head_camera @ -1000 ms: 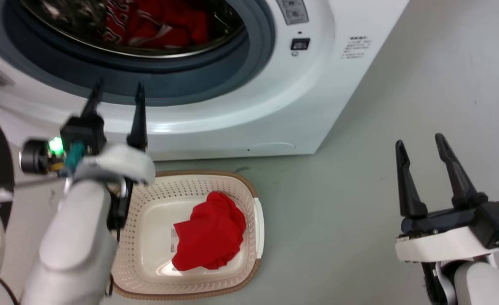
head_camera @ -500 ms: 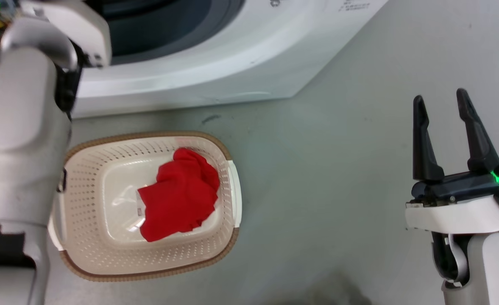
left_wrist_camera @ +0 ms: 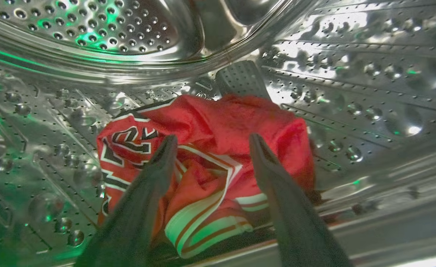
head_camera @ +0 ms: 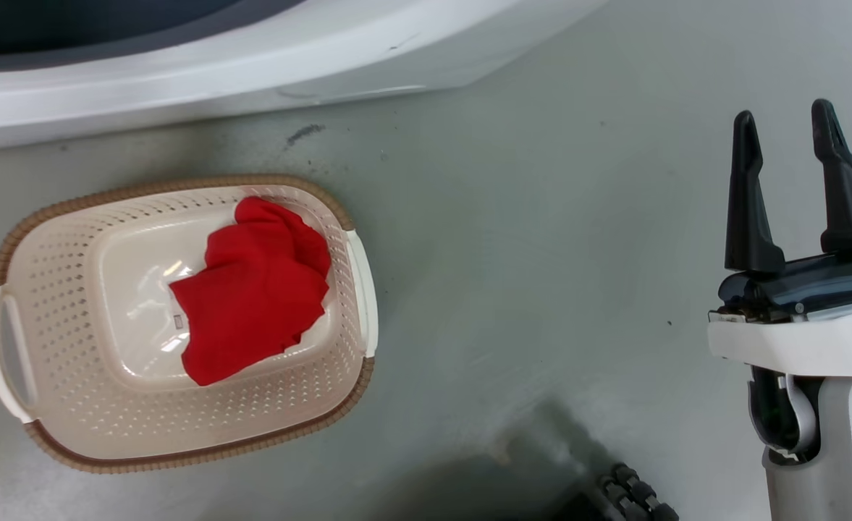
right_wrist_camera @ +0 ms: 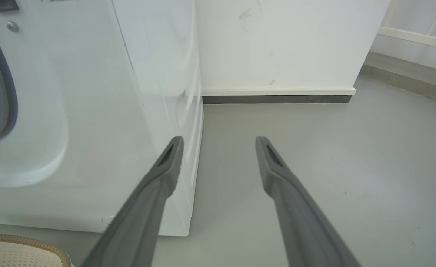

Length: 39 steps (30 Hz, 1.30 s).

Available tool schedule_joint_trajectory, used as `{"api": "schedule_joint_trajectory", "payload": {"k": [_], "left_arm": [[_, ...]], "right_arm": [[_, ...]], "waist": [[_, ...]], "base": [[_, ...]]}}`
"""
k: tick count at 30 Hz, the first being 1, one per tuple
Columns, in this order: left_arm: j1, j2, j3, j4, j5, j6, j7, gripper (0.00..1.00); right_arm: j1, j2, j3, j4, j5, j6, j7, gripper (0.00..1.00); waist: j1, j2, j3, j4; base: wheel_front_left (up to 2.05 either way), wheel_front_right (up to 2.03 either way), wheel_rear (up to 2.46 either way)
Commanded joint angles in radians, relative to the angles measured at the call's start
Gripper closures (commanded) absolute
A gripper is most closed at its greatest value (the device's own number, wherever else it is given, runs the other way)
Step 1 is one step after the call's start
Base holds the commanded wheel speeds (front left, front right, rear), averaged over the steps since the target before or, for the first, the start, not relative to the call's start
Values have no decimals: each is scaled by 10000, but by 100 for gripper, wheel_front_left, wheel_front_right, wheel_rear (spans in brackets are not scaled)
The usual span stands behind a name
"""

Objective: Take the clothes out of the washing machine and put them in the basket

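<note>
Striped garment (left_wrist_camera: 218,122) lies in the drum (left_wrist_camera: 92,26) before the wide-open, empty left pincer (left_wrist_camera: 212,137); right pincer (head_camera: 782,110) also gapes empty.

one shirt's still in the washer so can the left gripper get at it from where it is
Probably yes: the left gripper is open inside the drum, fingers pointing at the striped shirt, with nothing between them. I can't tell if it touches yet.
</note>
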Motion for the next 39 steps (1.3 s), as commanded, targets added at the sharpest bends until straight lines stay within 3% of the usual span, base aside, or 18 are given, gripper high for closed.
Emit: {"api": "schedule_joint_trajectory", "payload": {"k": [1,8,17,31,32,34,39], "left_arm": [[-476,94,-79,235,-63,-63,336,0],[-1941,286,-115,1336,-459,-203,2055,0],[-3044,402,-849,1949,-557,-229,3666,0],[-2964,883,-2184,2345,-864,-231,3876,0],[-2944,911,-2277,2355,-912,-231,3882,22],[-2967,1025,-2455,2271,-972,-232,3702,100],[-2971,1170,-2789,2218,-1214,-232,3239,100]], "right_arm": [[-194,19,17,-73,139,-7,-24,0],[-284,19,202,-267,427,-7,-24,0],[-296,19,190,-392,658,-7,-24,0],[-368,18,300,-452,881,-7,-24,0],[-366,18,310,-439,888,-7,-24,0],[-372,18,321,-406,893,-7,-24,0],[-404,19,317,-351,922,-7,-24,0]], "waist": [[-2,0,326,-193],[-2,0,849,-544],[-2,0,1291,-742],[-2,0,1570,-899],[-2,0,1562,-909],[-2,0,1554,-929],[-2,0,1466,-983]], "base": [[0,0,0],[0,0,0],[0,0,0],[0,0,0],[0,0,0],[0,0,0],[0,0,0]]}}
